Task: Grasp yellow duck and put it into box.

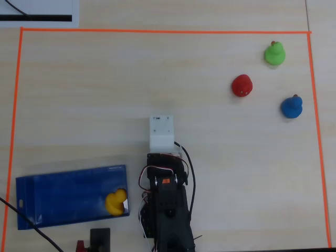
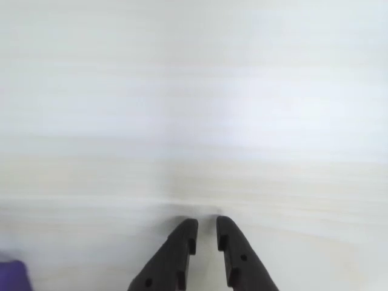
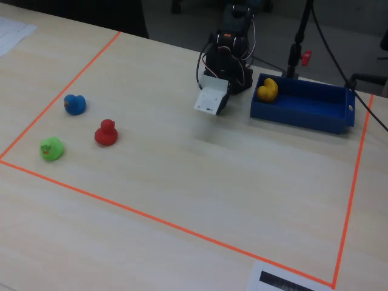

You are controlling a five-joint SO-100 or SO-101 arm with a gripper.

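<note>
Gripper (image 2: pixel 207 227) empty, fingers nearly together with a thin gap between the tips, poised above bare pale wood-grain table (image 3: pixel 200 182). In the fixed view the white wrist camera housing (image 3: pixel 211 98) hangs just beside the box (image 3: pixel 315 112), on its left.

Yellow duck (image 3: pixel 267 89) sits inside the box, in the corner nearest the arm (image 1: pixel 167 210); overhead view shows the same, duck at the box's right end.

Well away from the box, three other ducks cluster together: red duck (image 3: pixel 106 133), green duck (image 3: pixel 51 148), blue duck (image 3: pixel 74 104).

Orange tape (image 3: pixel 151 216) marks a rectangle on the table enclosing box, arm and ducks. White sheet with a black bar (image 1: pixel 37 13) lies outside the tape. Dark cables (image 3: pixel 330 48) run behind the box.
</note>
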